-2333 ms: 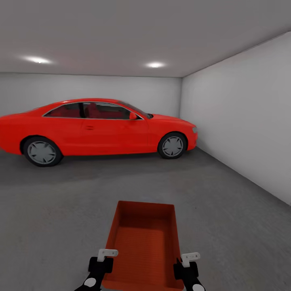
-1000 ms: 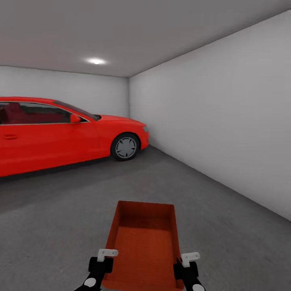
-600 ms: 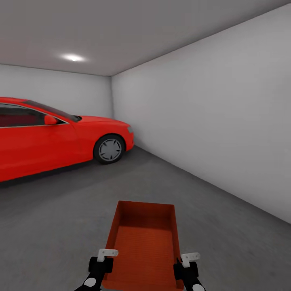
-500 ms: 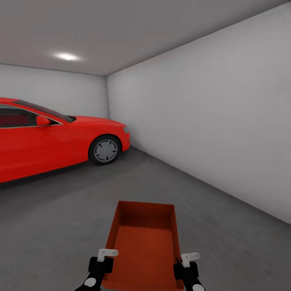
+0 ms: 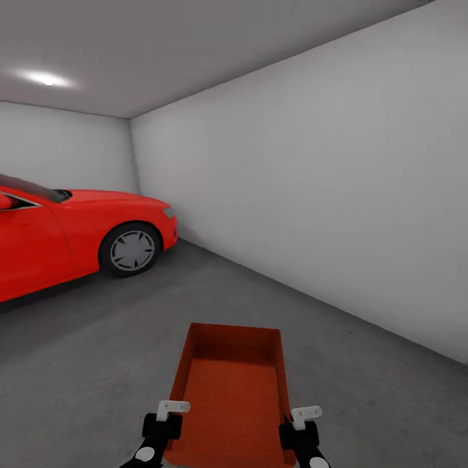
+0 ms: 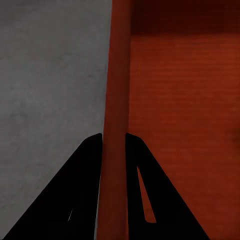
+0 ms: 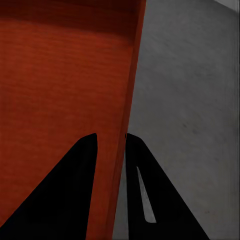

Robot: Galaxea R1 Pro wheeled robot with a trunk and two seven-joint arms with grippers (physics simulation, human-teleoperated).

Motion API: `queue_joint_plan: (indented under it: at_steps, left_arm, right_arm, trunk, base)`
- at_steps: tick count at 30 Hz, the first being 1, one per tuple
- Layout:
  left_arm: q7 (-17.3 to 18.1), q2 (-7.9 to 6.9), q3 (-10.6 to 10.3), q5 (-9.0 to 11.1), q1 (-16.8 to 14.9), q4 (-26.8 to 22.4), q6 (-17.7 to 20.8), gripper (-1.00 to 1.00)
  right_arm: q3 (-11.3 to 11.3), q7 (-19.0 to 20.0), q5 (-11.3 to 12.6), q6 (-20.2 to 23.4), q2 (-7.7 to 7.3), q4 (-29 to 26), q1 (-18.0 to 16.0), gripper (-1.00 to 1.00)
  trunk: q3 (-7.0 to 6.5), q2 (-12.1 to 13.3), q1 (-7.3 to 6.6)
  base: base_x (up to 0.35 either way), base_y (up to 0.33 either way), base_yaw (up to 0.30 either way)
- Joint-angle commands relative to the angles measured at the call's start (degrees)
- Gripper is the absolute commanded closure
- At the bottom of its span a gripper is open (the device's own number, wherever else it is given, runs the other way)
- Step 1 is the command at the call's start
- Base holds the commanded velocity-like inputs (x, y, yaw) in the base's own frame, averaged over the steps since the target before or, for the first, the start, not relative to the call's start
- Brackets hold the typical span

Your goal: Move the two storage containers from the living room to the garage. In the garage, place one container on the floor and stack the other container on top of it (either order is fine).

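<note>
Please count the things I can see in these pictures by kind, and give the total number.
Container: 1
Car: 1
Left gripper: 1
Right gripper: 1
Total: 4

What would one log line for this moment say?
place: garage, red car ahead-left | carried: storage container | left gripper: shut on wall | right gripper: shut on wall | floor

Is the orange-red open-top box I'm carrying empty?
Empty: the orange-red open-top box shows only its bare ribbed bottom in the head view and both wrist views.
</note>
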State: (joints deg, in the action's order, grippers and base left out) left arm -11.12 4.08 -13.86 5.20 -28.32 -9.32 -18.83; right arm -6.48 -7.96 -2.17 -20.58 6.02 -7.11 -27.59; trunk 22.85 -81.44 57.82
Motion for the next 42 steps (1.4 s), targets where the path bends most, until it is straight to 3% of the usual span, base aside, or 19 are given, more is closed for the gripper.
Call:
queue_joint_plan:
  at_steps: [1,18,42]
  left_arm:
    - [-0.5,0.31,2.5,2.3,-0.1,-1.0,-0.1,1.0]
    - [-0.5,0.31,2.5,2.3,-0.1,-1.0,-0.1,1.0]
    - [-0.5,0.26,2.5,2.3,-0.1,-1.0,-0.1,1.0]
  right_arm:
    - [-0.3,-0.6,-0.7,0.1,0.04,0.0,0.0,1.0]
    - [-0.3,-0.6,-0.7,0.1,0.04,0.0,0.0,1.0]
    - [-0.3,-0.6,-0.7,0.1,0.04,0.0,0.0,1.0]
  trunk:
    - [0.07,0.0,0.03]
    - [0.07,0.0,0.03]
    - [0.07,0.0,0.03]
  base:
    - [0.339,0.0,-0.3]
    - [0.318,0.045,-0.3]
    - [0.013,0.001,-0.3]
